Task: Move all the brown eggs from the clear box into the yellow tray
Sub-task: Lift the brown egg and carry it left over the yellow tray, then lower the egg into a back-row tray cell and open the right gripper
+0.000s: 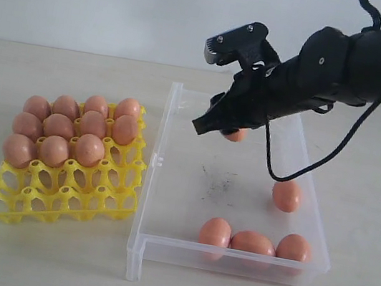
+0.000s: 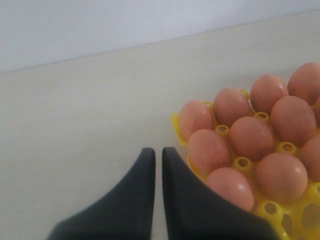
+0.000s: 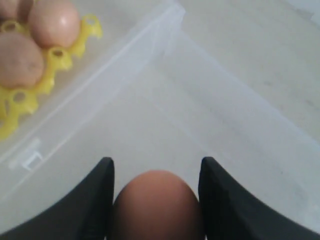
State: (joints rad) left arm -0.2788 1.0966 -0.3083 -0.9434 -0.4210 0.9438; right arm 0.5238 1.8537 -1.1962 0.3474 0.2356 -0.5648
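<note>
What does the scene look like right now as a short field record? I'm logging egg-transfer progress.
tray eggs: eleven, in the far rows of the yellow tray
loose eggs: four in the clear box, three of them at its near wall
right end effector: closed on a fifth egg at the box's far end
left end effector: shut, empty, beside the tray
left to move: five

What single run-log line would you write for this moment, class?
right jaws: closed on brown egg above clear box | left jaws: shut, empty, near yellow tray | loose eggs in box: four
</note>
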